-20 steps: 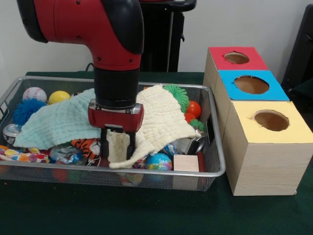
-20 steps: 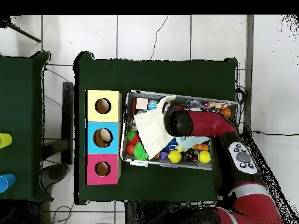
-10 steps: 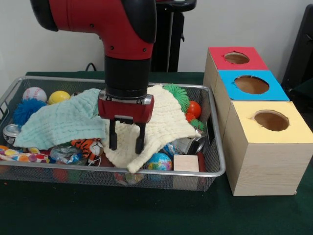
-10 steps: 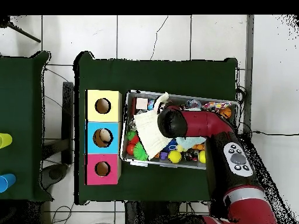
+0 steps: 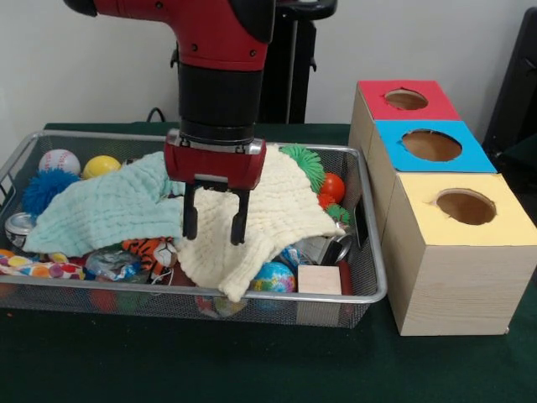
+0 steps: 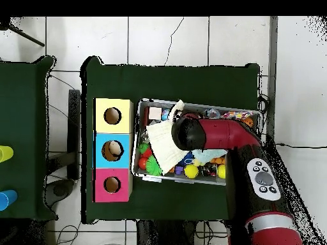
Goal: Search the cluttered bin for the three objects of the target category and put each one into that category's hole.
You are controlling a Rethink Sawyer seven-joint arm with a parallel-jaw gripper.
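The end effector (image 5: pixel 213 222) hangs open and empty just above the cream cloth (image 5: pixel 268 210), which drapes over the middle of the wire bin (image 5: pixel 369 290); its two fingers straddle nothing. A pale green cloth (image 5: pixel 109 206) covers the bin's other half. Between them the cloths hide much of the clutter, so the target category cannot be told from here.

Balls show round the edges: a baseball (image 5: pixel 59 159), a yellow ball (image 5: pixel 101 165), an orange ball (image 5: pixel 333 186), a globe ball (image 5: pixel 272 277), a blue spiky ball (image 5: pixel 46 189) and a green spiky ball (image 5: pixel 304 164). A wooden cube (image 5: pixel 319 280) sits in the bin's corner nearest the yellow box (image 5: pixel 457 252), and a striped tiger toy (image 5: pixel 147 249) peeks from under the cloths.

The red (image 5: pixel 407 99), blue (image 5: pixel 431 144) and yellow holes stand in a row on the tabletop beside the bin.

The step appears to be searching. It would go best by pinching a raised fold of cream cloth, lifting it high and clearing it aside, not dragging it across the balls.
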